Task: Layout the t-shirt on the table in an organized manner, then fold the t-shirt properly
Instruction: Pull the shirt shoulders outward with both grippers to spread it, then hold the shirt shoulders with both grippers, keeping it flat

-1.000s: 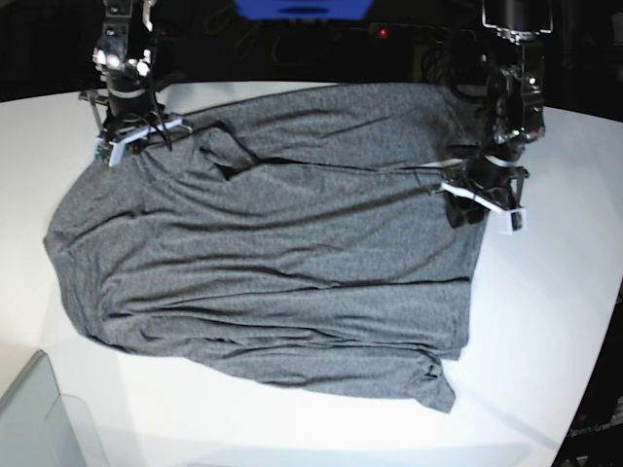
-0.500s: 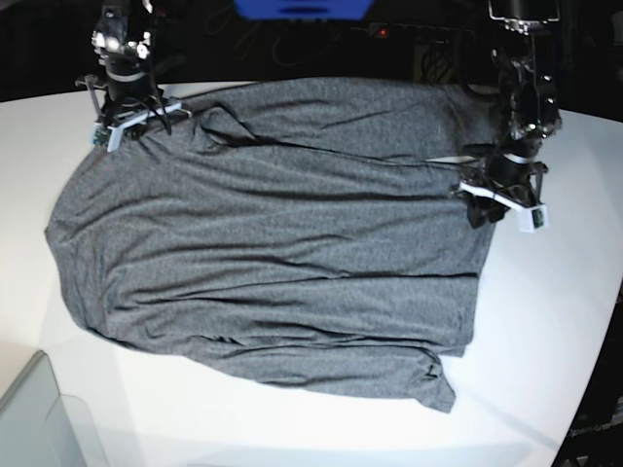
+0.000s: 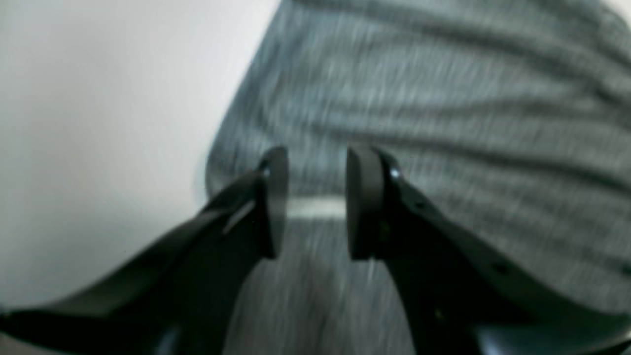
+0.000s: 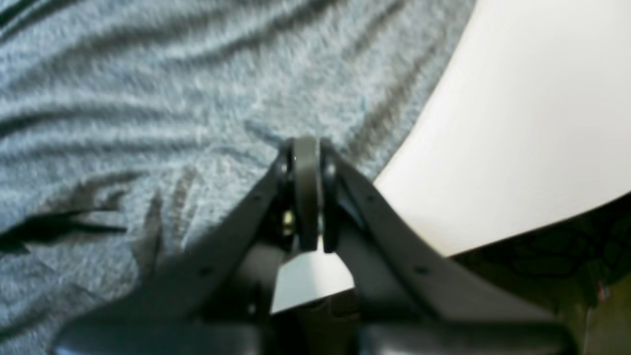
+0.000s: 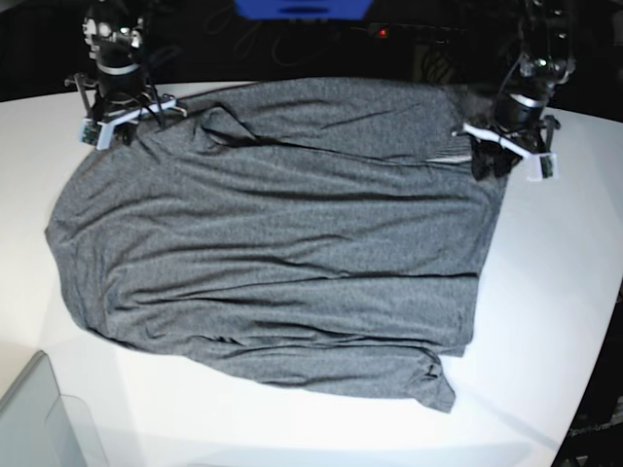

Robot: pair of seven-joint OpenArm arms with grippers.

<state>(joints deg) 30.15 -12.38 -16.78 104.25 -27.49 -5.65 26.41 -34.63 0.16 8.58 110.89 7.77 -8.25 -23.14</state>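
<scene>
The dark grey t-shirt (image 5: 282, 243) lies spread across the white table (image 5: 545, 321), wrinkled, with a small fold near its top left. My right gripper (image 5: 117, 125) is at the shirt's far left corner. In the right wrist view it (image 4: 305, 153) is shut on the shirt's edge (image 4: 148, 98), with ripples running toward it. My left gripper (image 5: 503, 161) is at the shirt's far right edge. In the left wrist view its jaws (image 3: 310, 197) stand apart over the shirt (image 3: 443, 123), with a white strip showing between them.
A translucent grey bin corner (image 5: 29, 418) sits at the near left. The table's curved edge (image 4: 532, 123) runs close to my right gripper, with dark space beyond. A blue object (image 5: 302, 8) sits behind the far edge. Bare table (image 3: 98, 123) lies beside my left gripper.
Both grippers have moved toward the far edge and outward, and the shirt's far corners have stretched with them. The fold near the top left is still there.
</scene>
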